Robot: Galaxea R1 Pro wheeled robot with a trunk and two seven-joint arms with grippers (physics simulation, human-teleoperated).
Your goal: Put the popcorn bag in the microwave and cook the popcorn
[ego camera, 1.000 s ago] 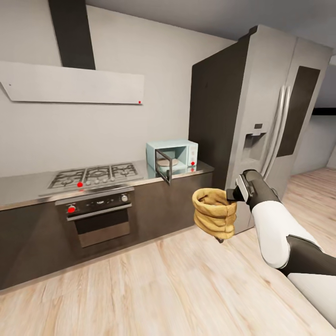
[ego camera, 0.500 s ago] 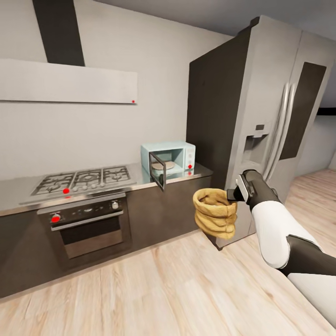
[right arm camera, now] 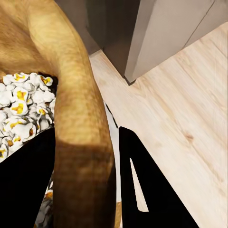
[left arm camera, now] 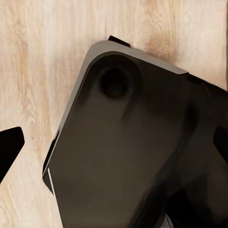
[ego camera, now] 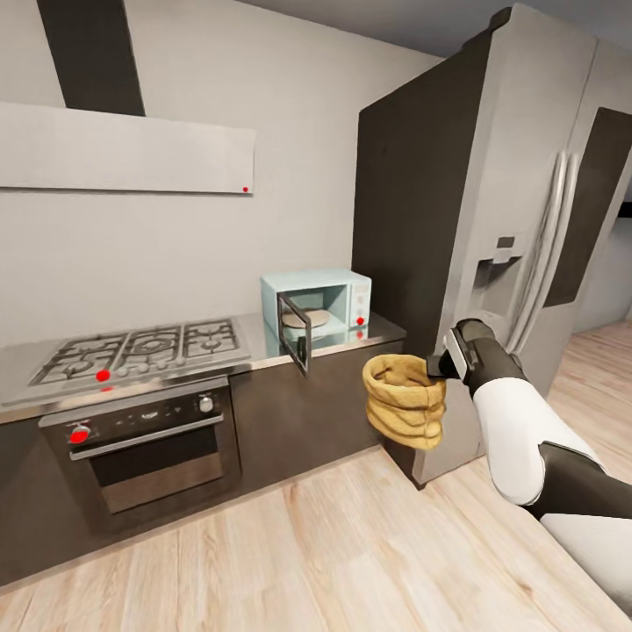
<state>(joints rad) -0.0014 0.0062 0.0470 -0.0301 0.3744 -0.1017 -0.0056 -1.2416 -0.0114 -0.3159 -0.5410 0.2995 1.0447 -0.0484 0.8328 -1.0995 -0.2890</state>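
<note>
Right of the microwave (ego camera: pixel 317 305), right end effector (ego camera: pixel 436 366) pinches popcorn bag (ego camera: pixel 405 400) by its rolled rim; soft, light, crushable paper.

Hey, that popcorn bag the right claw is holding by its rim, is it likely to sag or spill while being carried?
The popcorn bag looks crumpled and soft, so it probably flexes rather than staying stiff. The right claw pinches only one side of the rim, so it may tilt. Popcorn sits near the open top and could spill if jolted.
</note>
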